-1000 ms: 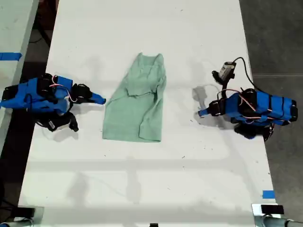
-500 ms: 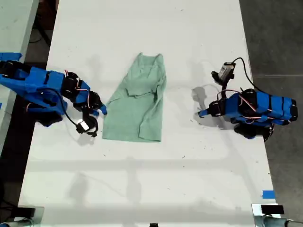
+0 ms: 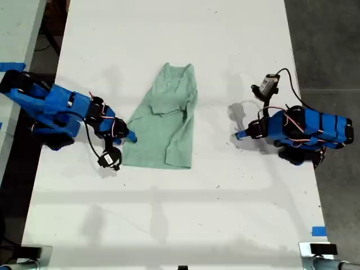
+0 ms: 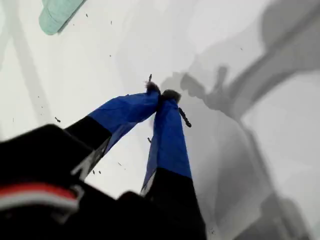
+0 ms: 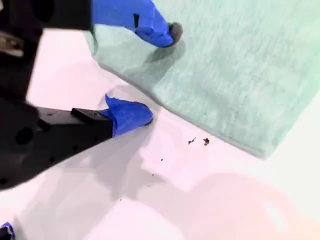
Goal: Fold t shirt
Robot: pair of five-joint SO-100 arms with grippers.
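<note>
On the white counter (image 3: 236, 214), the mint-green t shirt (image 3: 163, 124) lies near the middle, already narrowed into a long strip with its neck opening at the far end in the exterior view and its hem at the near end. It lies flat but wrinkled, with one side layer lapped over the other, so I judge that the lengthwise folds are done and the end-to-end fold is still to come.

My second tool (image 5: 157, 72) sits at the shirt's edge on the exterior view's left, near the hem corner. Its jaws are apart and straddle the edge: one blue tip hovers over the cloth, the other rests on the bare counter just beside it. That stance suits sliding the lower jaw under the fabric and pinching the layers together, so a grasp of this edge looks like the step in hand. Nothing is clamped yet.

My first tool (image 4: 161, 95) waits on the exterior view's right, well apart from the shirt, with its tips pressed together on nothing and pointing at bare counter. Only a corner of the cloth shows in its wrist view. Parked there, it stays out of the fold's way until a second hold is needed.
</note>
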